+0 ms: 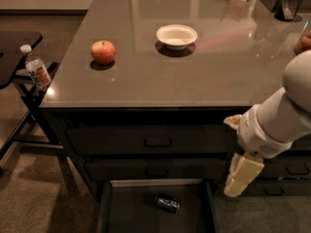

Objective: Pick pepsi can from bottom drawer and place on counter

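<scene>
The pepsi can point(167, 203) lies on its side on the floor of the open bottom drawer point(131, 212), near the middle. The counter point(194, 67) spreads above the dark cabinetry. My gripper point(240, 177) hangs from the white arm at the right, in front of the drawer fronts, above and to the right of the can and apart from it. It holds nothing that I can see.
A red apple point(103, 52) and a white bowl point(176, 36) sit on the counter. A clear bottle with a white cap point(36, 69) stands on a small black side table point(17, 47) at the left. Closed drawer fronts with handles point(158, 142) are above the open drawer.
</scene>
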`<move>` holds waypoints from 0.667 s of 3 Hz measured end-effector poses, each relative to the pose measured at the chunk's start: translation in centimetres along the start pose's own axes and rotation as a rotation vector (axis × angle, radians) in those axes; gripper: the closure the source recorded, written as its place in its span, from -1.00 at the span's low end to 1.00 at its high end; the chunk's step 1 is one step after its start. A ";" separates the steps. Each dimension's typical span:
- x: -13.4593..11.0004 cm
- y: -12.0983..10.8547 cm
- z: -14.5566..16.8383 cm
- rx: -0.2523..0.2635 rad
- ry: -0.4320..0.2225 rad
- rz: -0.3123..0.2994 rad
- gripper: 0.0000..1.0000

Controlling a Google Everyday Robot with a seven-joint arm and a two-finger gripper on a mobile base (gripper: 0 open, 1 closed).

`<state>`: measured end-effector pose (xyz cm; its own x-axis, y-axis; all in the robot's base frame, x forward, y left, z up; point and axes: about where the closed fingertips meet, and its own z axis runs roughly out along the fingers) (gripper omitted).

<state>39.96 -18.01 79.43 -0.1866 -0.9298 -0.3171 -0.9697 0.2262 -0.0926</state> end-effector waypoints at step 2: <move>-0.7 1.4 7.3 0.048 -0.147 -0.021 -1.00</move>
<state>39.86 -14.86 72.62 -0.1380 -0.8829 -0.4488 -0.9638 0.2242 -0.1445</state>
